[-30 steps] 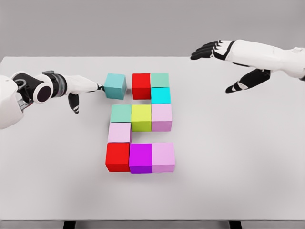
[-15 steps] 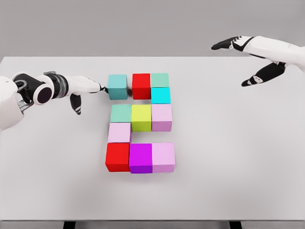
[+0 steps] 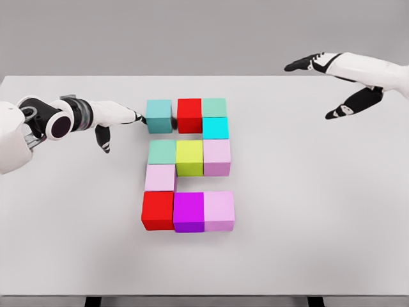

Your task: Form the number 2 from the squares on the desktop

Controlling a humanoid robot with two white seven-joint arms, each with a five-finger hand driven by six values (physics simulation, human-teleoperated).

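L hand (image 3: 118, 120) is nudging the teal cube (image 3: 158, 116) w/ fingertips, fingers extended, holding nothing. The cube's been sliding right over the last sec and is now squared up just beside the red cube (image 3: 189, 115), thin gap still showing. Top row nearly closing, so the 2 is approx done. R hand (image 3: 339, 83) is pulling back, hovering far right, fingers spread, empty.

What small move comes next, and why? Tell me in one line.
Probably a short push rightward: the left hand has its fingertips at the left face of the teal cube, and a narrow gap separates that cube from the red cube in the top row. Closing it would likely finish the 2. The right hand hovers apart, open.
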